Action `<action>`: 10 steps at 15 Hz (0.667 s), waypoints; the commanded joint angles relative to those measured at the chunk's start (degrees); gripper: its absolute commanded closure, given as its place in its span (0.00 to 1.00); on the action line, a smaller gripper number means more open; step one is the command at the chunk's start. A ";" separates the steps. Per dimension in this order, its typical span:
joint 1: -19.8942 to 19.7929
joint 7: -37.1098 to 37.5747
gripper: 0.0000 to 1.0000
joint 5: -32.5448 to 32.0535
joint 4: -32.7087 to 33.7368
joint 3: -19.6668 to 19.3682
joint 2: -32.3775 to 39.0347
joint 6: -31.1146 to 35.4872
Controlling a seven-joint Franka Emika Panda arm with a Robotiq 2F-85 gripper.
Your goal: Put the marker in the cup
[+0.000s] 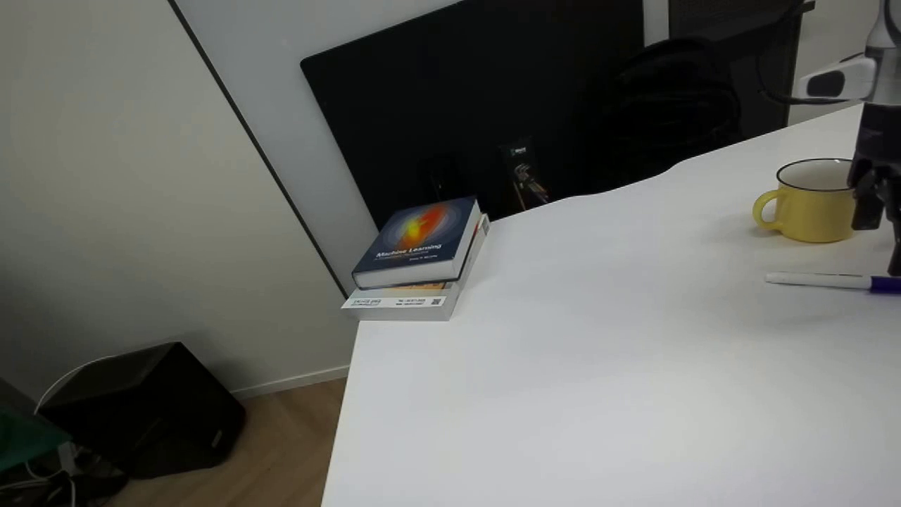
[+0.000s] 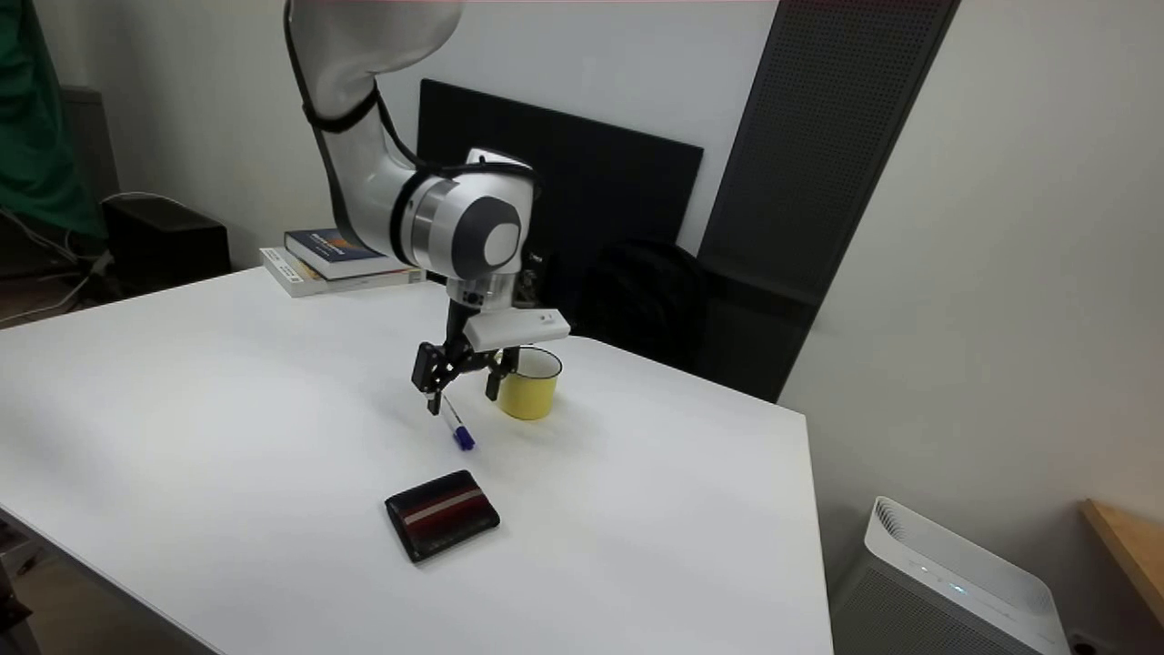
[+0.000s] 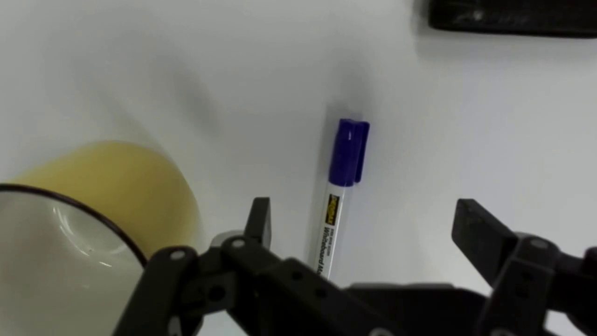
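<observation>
The marker, white with a dark blue cap, lies flat on the table in both exterior views (image 1: 816, 280) (image 2: 463, 438) and in the wrist view (image 3: 344, 154). Its lower end is hidden behind my gripper there. The yellow cup stands upright beside it, in both exterior views (image 1: 815, 213) (image 2: 527, 398) and at the left of the wrist view (image 3: 163, 200). The part of the cup's inside that shows holds nothing. My gripper (image 3: 364, 205) is open and empty above the marker, which shows between the fingers, nearer the cup-side finger. The gripper also shows in both exterior views (image 1: 881, 246) (image 2: 463, 403).
A dark wallet with a red and pale stripe (image 2: 443, 514) lies on the table past the marker's cap. Its black edge shows at the top right of the wrist view (image 3: 513, 18). Two stacked books (image 1: 422, 246) lie at a table corner. A black monitor (image 1: 450, 105) stands behind the table.
</observation>
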 commanded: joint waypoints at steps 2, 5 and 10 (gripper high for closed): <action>-0.47 2.09 0.00 0.05 2.02 0.88 3.08 2.98; -0.63 2.78 0.00 -0.53 2.21 0.44 4.33 4.33; -1.39 2.93 0.00 -0.91 2.18 -0.01 5.44 5.08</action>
